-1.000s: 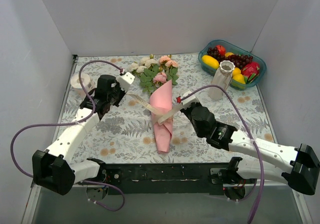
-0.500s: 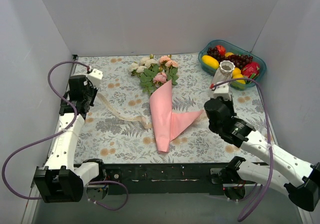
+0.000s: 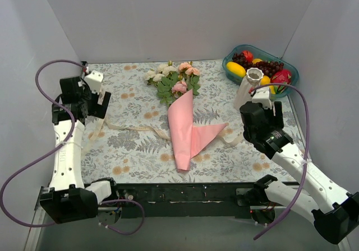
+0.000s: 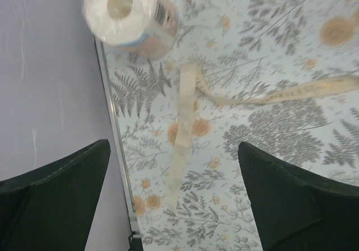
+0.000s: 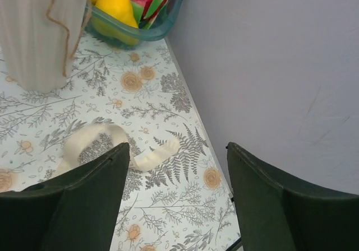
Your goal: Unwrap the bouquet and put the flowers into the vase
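Note:
The bouquet lies in the middle of the table, its pink paper cone (image 3: 182, 130) partly fallen open to the right, with the flowers (image 3: 174, 78) at its far end. The cream ribbon (image 3: 128, 127) is untied and lies slack to both sides. My left gripper (image 3: 96, 101) hovers open by the left edge, over one ribbon end (image 4: 185, 111), its fingers (image 4: 61, 189) empty. My right gripper (image 3: 268, 110) stands open just in front of the vase (image 3: 249, 89), above the other ribbon end (image 5: 151, 157). The vase (image 5: 39, 32) is upright and empty.
A teal bowl (image 3: 287, 87) of fruit stands behind the vase at the back right. A white tape roll (image 4: 126, 13) sits against the left wall, hidden under my left arm from above. Grey walls close in the table on the left and the right (image 5: 269, 66).
Both grippers have opened and let go of the ribbon ends, which now lie on the table. Each arm has swung out toward its own side wall, and the paper cone has spread open.

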